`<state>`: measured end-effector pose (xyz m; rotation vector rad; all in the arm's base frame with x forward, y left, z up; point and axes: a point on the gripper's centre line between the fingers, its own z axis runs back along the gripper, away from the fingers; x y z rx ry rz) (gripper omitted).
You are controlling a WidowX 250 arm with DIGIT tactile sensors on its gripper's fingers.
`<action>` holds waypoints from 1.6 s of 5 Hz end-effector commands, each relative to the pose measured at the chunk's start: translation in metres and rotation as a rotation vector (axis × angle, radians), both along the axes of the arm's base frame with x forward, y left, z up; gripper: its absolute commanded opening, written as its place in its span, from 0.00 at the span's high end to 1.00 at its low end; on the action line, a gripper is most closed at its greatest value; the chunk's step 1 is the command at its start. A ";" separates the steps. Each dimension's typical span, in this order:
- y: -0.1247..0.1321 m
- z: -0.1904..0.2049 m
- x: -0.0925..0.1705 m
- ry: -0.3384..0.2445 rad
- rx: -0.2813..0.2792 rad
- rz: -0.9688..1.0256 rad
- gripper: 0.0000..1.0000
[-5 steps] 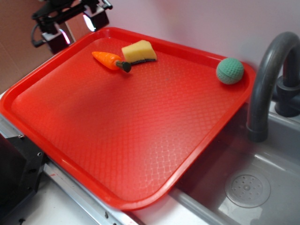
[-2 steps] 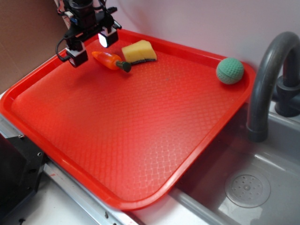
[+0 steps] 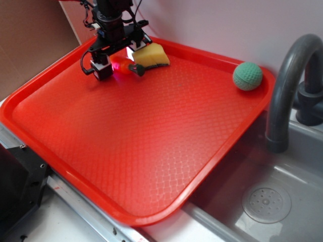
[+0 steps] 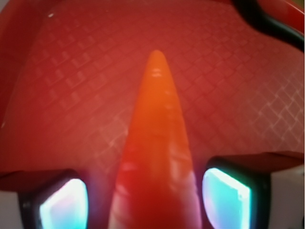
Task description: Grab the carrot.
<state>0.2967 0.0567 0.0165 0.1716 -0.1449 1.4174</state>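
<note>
The gripper [image 3: 117,59] hangs low over the far left corner of the red tray [image 3: 151,151], its jaws spread wide, one finger on each side of the carrot [image 3: 122,65]. From the wrist view the carrot [image 4: 155,157] runs straight up the middle of the gap between the two lit finger pads [image 4: 64,204], pointed tip away from the camera, and neither pad appears to touch it.

To do the grasp well, I judge the claw should drop only until the pads sit level with the thick part of the body, then squeeze square across it. A grip on the narrow taper would likely let the smooth plastic slide out. The yellow sponge wedge [image 3: 150,54] lies just beside the carrot's dark stub end [image 3: 137,69], so the far finger should stay clear of it.

Counting from left to right across the tray: one gripper, one carrot, one yellow wedge, one green ball [image 3: 247,76] near the far right corner. Beyond the tray's right edge stands one grey faucet [image 3: 292,80] over one sink [image 3: 282,212], with one round drain [image 3: 266,202].
</note>
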 end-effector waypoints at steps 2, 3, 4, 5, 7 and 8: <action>-0.004 0.011 -0.018 -0.017 0.080 0.007 1.00; 0.015 0.060 -0.026 -0.028 -0.066 -0.205 1.00; 0.004 0.110 -0.032 -0.027 -0.075 -0.455 1.00; -0.019 0.153 -0.035 -0.032 -0.180 -0.703 1.00; -0.054 0.215 -0.067 -0.083 -0.020 -1.168 1.00; -0.055 0.211 -0.076 -0.071 -0.003 -1.180 1.00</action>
